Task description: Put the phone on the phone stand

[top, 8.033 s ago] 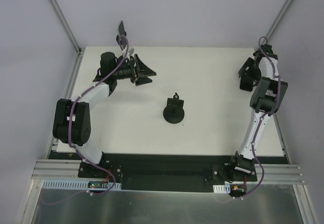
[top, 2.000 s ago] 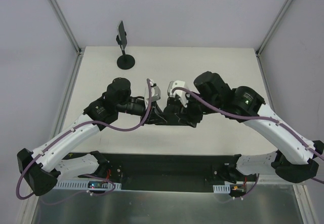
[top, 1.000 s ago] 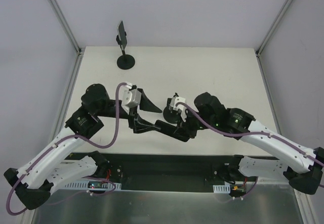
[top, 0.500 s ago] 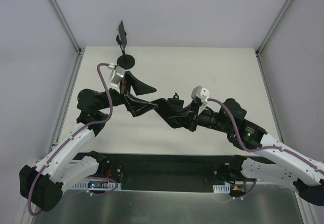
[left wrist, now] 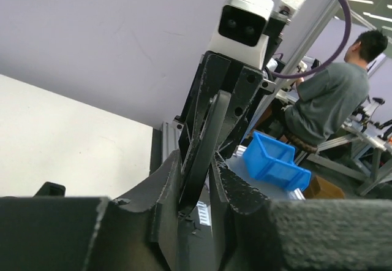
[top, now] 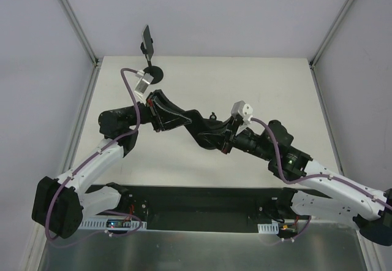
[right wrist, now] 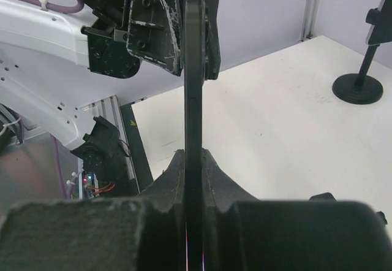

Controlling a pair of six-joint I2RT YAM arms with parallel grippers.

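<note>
The phone [top: 199,127] is a thin dark slab held in the air over the middle of the table, between both grippers. It shows edge-on in the wrist views [left wrist: 211,130] [right wrist: 194,68]. My left gripper [top: 184,121] [left wrist: 195,160] comes from the left, with its fingers shut on one end. My right gripper [top: 215,139] [right wrist: 194,154] comes from the right and is clamped tight on the other end. The low black phone stand [top: 212,118] sits under the grippers. Only its small top shows.
A tall black stand [top: 149,70] with a tilted plate on its post is at the back left corner; it also appears in the right wrist view as a black stand [right wrist: 361,87]. The white table [top: 275,93] ends at a black strip near the arm bases.
My left gripper has risen to the raised phone and closed on its free end. My right gripper has closed on the phone and lifted it.
</note>
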